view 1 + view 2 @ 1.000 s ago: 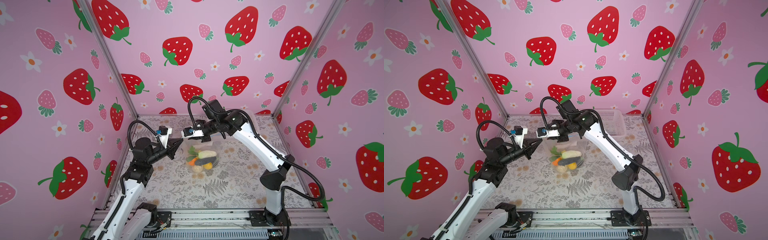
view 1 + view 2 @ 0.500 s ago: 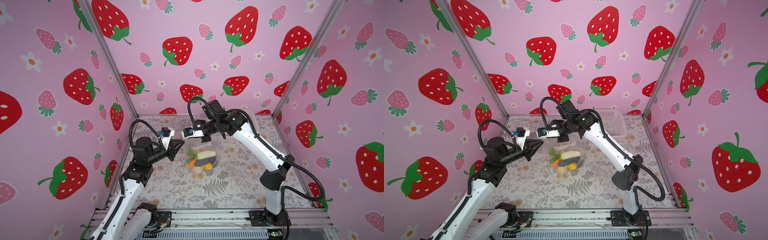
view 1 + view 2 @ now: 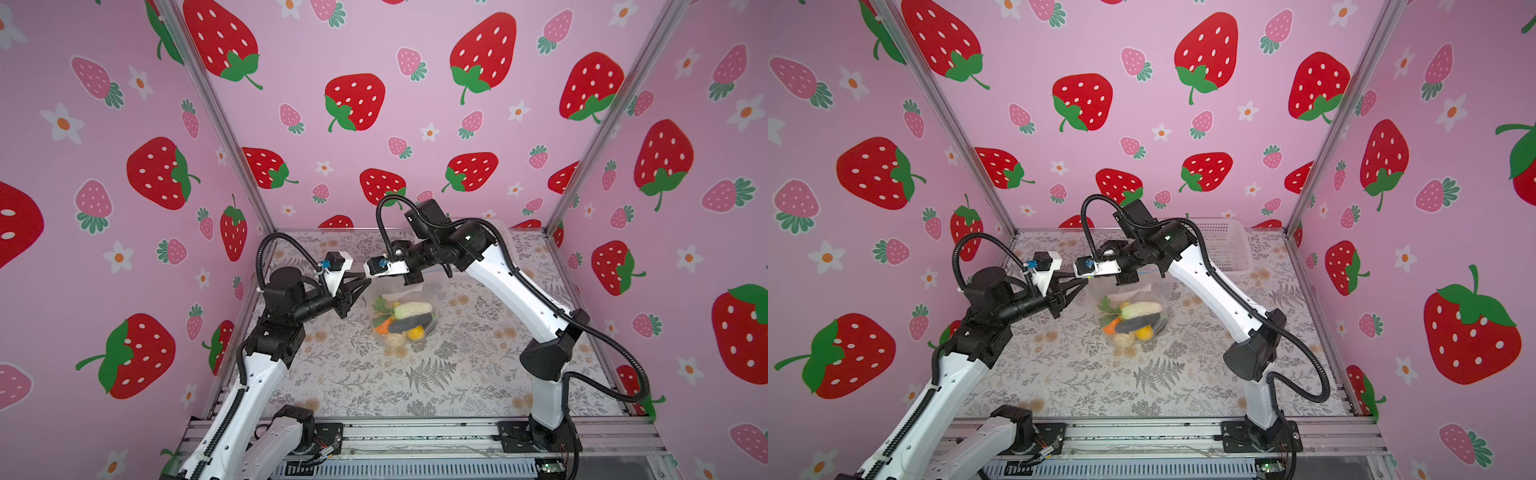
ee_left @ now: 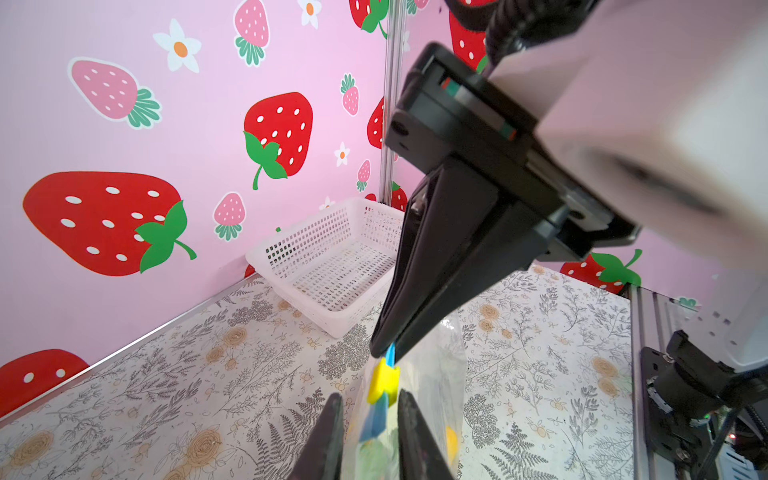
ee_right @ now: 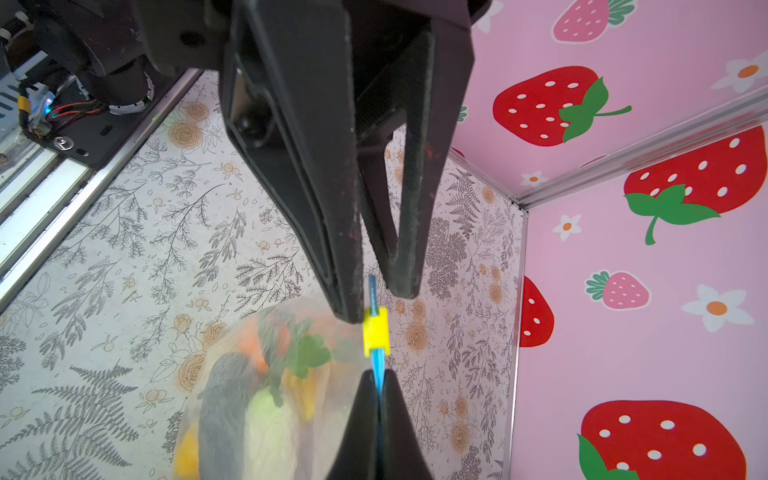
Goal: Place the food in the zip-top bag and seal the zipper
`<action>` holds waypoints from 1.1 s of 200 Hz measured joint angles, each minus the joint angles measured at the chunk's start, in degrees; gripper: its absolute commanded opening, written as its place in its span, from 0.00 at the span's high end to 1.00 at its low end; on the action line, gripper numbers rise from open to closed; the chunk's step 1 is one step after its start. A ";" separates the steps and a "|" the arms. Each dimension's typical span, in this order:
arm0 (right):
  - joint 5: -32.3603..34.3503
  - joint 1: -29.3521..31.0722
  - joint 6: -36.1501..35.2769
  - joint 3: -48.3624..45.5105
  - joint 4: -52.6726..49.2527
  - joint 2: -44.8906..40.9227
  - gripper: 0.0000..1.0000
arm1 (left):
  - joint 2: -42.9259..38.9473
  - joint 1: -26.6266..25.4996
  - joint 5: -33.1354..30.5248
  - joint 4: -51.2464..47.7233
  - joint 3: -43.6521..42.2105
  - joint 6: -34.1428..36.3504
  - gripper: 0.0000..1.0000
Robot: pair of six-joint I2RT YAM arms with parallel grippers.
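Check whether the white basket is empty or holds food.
Empty, as far as visible: in the left wrist view the white basket shows bare perforated floor; the food sits inside the zip-top bag.

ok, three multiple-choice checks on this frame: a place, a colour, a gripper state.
1. Where is the food? A white basket; B zip-top bag; C split between both.
2. Colour of the slider on the zipper? A yellow; B red; C green.
3. State of the right gripper? A open; B shut on food; C shut on the zipper.
Key: 1 B, the pieces show through the bag's plastic and the basket is empty; 2 A, yellow on the blue strip in both wrist views; 3 C, its jaws pinch the strip.
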 measured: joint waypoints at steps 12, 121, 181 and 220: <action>-0.09 -0.11 -0.15 0.00 -0.02 0.00 1.00 | 0.52 -0.02 0.61 -0.02 0.13 0.24 0.80; -1.03 -1.01 -0.42 0.74 -0.46 0.00 1.00 | 0.94 -0.04 1.77 -0.37 0.15 1.03 0.93; -1.20 -1.27 -0.52 0.90 -0.63 0.02 1.00 | 1.40 -0.04 2.19 -0.09 0.15 0.92 1.00; -1.62 -1.27 -0.61 0.92 -0.94 0.02 0.90 | 1.40 -0.04 2.16 0.02 0.15 0.83 1.00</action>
